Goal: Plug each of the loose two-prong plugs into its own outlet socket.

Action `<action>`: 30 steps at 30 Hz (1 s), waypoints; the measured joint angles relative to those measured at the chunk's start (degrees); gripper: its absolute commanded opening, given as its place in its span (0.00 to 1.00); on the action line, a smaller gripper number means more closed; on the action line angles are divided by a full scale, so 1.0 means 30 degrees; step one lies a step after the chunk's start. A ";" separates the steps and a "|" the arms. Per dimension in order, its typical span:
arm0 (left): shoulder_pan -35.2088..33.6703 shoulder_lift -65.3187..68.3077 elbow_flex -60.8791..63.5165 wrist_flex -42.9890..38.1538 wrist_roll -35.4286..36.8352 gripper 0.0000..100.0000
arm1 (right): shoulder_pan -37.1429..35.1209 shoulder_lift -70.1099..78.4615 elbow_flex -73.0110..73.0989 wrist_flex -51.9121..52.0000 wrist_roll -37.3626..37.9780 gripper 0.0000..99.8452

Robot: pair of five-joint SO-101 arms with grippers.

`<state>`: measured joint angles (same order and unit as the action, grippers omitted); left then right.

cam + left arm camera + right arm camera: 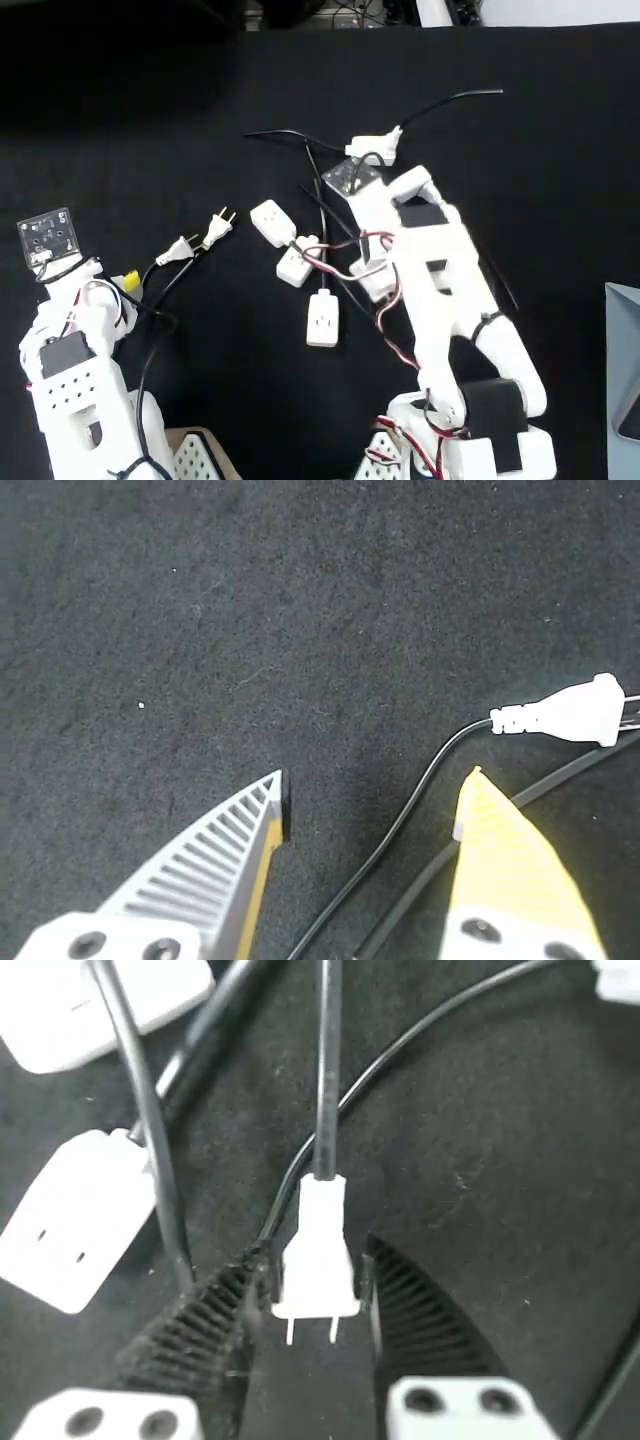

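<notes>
Plugs and sockets found strewn over a black table (150,130). Saw the right arm (440,280) stretched from the near edge toward the table's middle. Saw the left arm (75,370) folded up at the near left corner.

Counted three white outlet sockets beside the right arm. Noted the upper socket (272,222) lying tilted, the middle socket (297,264) just beside its lower end, and the lower socket (322,318) apart from both, nearer the arms' bases. Traced a black cable from that last one running up the table.

Found the right gripper (316,1260) closed on the held plug (318,1250). Saw one dark finger pressed to each side of it, prongs pointing back toward the wrist camera, cord leading away. Could not tell whether that plug touched the table.

Found the left gripper (376,780) spread wide and gripping nothing, with two black cords crossing the table between its fingers.

Located the first loose plug (178,250) (575,712) lying flat just beyond the yellow finger (510,870). Located the second loose plug (218,228) just beside the first. Placed both between the left arm and the sockets, prongs aimed toward the sockets' side, both unplugged.
</notes>
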<state>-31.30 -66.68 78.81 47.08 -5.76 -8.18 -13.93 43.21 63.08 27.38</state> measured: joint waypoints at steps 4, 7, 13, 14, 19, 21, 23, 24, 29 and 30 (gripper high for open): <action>0.0000 0.0000 0.0000 0.0000 0.0000 0.27 | 0.0000 0.0000 0.0908 -0.0996 -0.0029 0.13; 0.0000 0.0000 0.0000 0.0000 0.0000 0.27 | 0.0000 0.0000 0.0908 -0.1055 -0.0029 0.13; 0.0000 0.0000 0.0000 0.0000 0.0000 0.27 | -0.0147 -0.0117 0.0908 -0.0381 -0.0029 0.13; 0.0000 0.0000 0.0000 0.0000 0.0000 0.27 | -0.0264 -0.0117 0.0908 -0.0381 -0.0029 0.13; 0.0000 0.0000 0.0000 0.0000 0.0000 0.27 | -0.0733 -0.0117 0.0908 -0.0381 -0.0967 0.13; 0.0000 0.0000 0.0000 0.0000 0.0000 0.27 | -0.0703 -0.0117 0.0908 -0.0381 -0.1084 0.13; 0.0000 0.0000 0.0000 0.0000 0.0000 0.27 | -0.0674 -0.0117 0.0908 -0.0381 -0.1143 0.13; 0.0000 0.0000 0.0000 0.0000 0.0000 0.27 | -0.0674 -0.0117 0.0938 -0.0381 -0.1143 0.13; 0.0000 0.0000 0.0000 0.0000 0.0000 0.27 | -0.0674 -0.0147 0.1993 -0.1172 -0.1143 0.13; 0.0000 0.0000 0.0000 0.0000 0.0000 0.27 | -0.0645 -0.0234 0.2256 -0.1582 -0.1172 0.13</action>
<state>-31.30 -66.68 78.81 47.08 -5.76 -10.11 -14.64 49.98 58.33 23.87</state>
